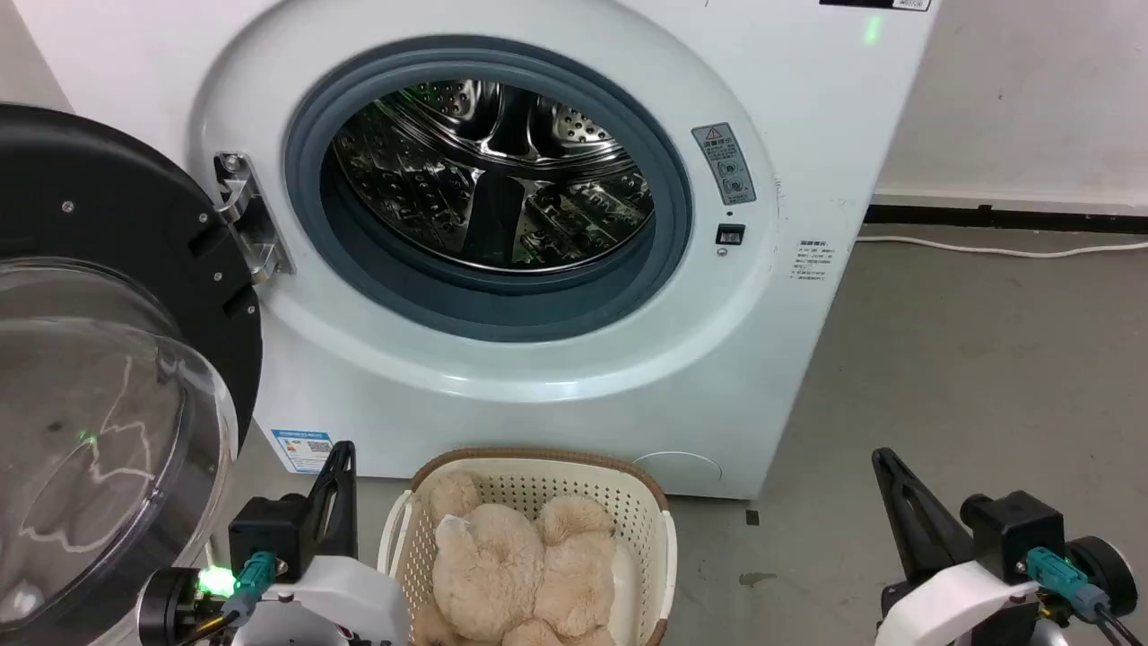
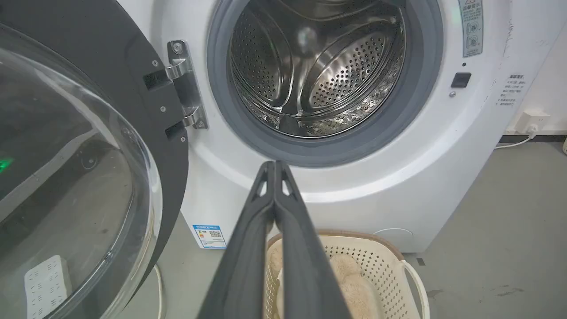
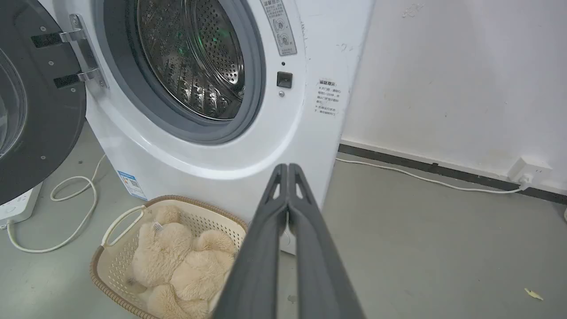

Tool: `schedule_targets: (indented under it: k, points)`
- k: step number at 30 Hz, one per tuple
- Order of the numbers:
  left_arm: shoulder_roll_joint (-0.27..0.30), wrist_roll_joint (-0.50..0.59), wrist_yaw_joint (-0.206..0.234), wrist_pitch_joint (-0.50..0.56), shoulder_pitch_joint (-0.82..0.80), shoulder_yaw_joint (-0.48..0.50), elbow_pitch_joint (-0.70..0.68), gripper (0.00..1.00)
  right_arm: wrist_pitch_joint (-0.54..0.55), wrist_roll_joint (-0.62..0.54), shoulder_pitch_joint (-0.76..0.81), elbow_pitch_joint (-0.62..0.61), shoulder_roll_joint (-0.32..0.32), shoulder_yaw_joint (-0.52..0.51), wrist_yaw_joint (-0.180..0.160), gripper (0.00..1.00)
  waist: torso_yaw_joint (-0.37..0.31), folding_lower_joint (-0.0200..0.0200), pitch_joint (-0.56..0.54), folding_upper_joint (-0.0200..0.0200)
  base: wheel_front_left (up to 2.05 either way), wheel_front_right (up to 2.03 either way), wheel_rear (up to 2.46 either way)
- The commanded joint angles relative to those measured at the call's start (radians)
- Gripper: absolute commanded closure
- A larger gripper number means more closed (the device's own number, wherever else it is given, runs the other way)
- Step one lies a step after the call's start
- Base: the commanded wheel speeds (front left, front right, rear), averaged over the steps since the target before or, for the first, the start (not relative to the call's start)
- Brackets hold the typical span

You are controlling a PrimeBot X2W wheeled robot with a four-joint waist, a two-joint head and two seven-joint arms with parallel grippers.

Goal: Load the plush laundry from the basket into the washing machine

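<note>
While the plush laundry (image 1: 511, 565) is lying curled up inside the basket (image 1: 538, 459), both arms are hanging low at the bottom of the head view. The basket is sitting on the grey floor (image 1: 969, 377), just in front of the washing machine (image 1: 771, 359) and below its big round opening. The fluffy cream lobes are filling most of the basket and poking up near its brown rim. The door (image 1: 117, 206) of the machine is standing wide open on the robot's left side, with its clear bubble facing out. The shiny drum (image 1: 493, 179) is showing its rows of little holes behind the grey rubber ring.

The left gripper (image 2: 274, 165) is hovering just to the left of the basket, and its two dark fingers are pressing flat against each other, pointing up toward the machine. The right gripper (image 3: 288, 167) is hovering well off to the right of the basket, over bare floor, and its two fingers are pressing together too. A white cable (image 1: 995, 249) is running along the floor by the wall (image 1: 1031, 99) on the right.
</note>
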Motion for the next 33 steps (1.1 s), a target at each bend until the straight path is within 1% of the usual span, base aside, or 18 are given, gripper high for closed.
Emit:
schedule_targets:
  k: [1,32,33]
  points:
    - [0.0,0.003,0.003,0.0,0.004,0.001,-0.005,1.0,0.0,-0.006,-0.013,0.001,0.0,0.0,0.001,1.0,0.0,0.0,0.0,0.0,0.0,0.0,0.0]
    - [0.0,0.003,0.003,0.0,0.004,0.001,-0.005,1.0,0.0,-0.006,-0.013,0.001,0.0,0.0,0.001,1.0,0.0,0.0,0.0,0.0,0.0,0.0,0.0]
    - [0.0,0.0,0.0,0.0,0.0,0.0,0.0,0.0,0.0,0.0,0.0,0.0,0.0,0.0,0.0,0.0,0.0,0.0,0.0,0.0,0.0,0.0,0.0]
